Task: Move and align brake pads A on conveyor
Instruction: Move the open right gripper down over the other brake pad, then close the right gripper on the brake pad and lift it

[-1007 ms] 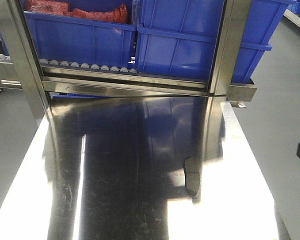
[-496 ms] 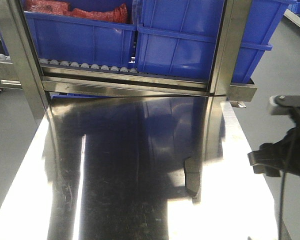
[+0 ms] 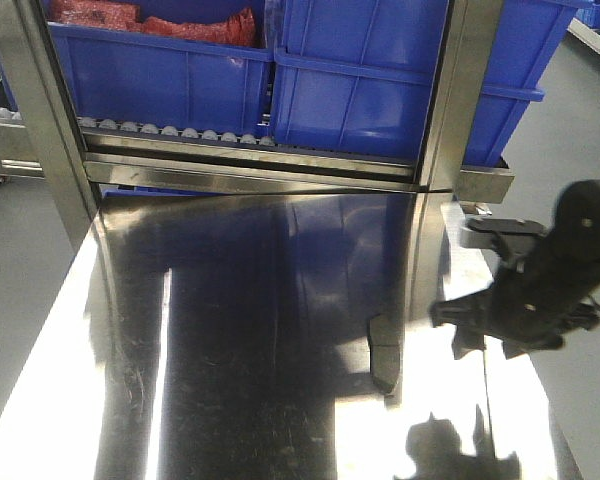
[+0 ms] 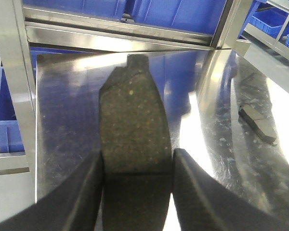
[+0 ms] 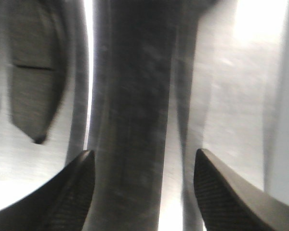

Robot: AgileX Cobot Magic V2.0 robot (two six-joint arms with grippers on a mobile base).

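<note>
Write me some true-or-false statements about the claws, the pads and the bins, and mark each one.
1. The left claw is shut on a brake pad. True.
2. The right claw holds a pad too. False: it is open and empty.
3. A second pad lies flat on the steel table. True.
4. The bins on the rack are green. False: they are blue.

The polished steel desk (image 3: pixel 230 360) is mirror-bright, with fine scratches and blue reflections across its top. One dark grey brake pad (image 3: pixel 384 356) lies flat on it, right of the middle, its long axis pointing toward the far edge. A thin groove crosses its middle.
</note>
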